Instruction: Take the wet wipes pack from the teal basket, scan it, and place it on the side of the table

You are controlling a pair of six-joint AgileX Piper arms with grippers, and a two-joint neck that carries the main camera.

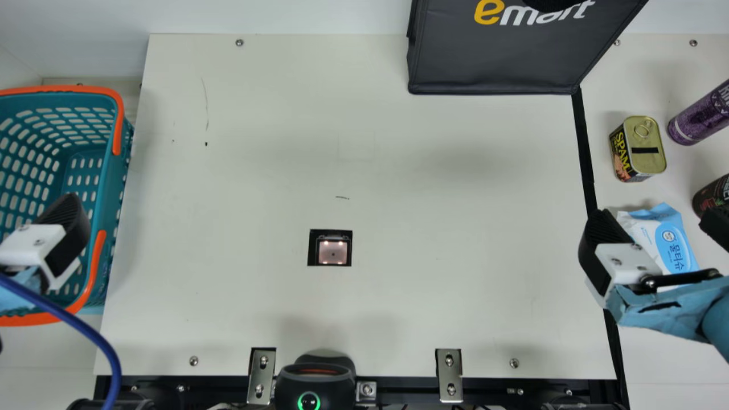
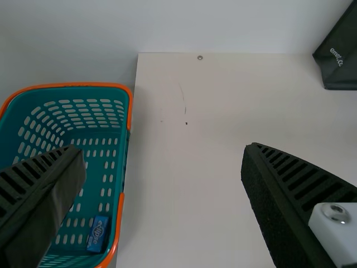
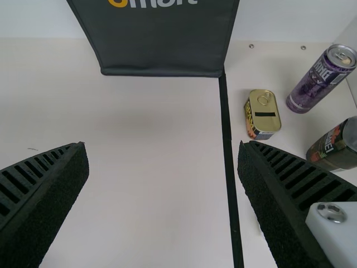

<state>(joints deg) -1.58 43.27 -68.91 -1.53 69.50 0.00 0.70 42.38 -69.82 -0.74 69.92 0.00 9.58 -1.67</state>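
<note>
In the main view, the light-blue and white wet wipes pack [image 1: 675,242] lies on the strip right of the black line, partly covered by my right gripper [image 1: 658,226], whose fingers are spread above it. The right wrist view has that gripper [image 3: 163,148] open with bare tabletop between its fingers. My left gripper [image 1: 60,233] is over the teal basket [image 1: 101,188] at the left edge; in the left wrist view this gripper [image 2: 162,152] is open and holds nothing. The basket [image 2: 72,85] contains a small blue box [image 2: 97,233] there. A square scanner window [image 1: 333,251] is set into the table.
Beyond the black line stand a Spam can [image 1: 647,145], a purple can [image 1: 699,117] and a dark can [image 1: 713,196]. A black bag [image 1: 501,62] is at the back right. A black device [image 1: 313,387] with a green ring sits at the front edge.
</note>
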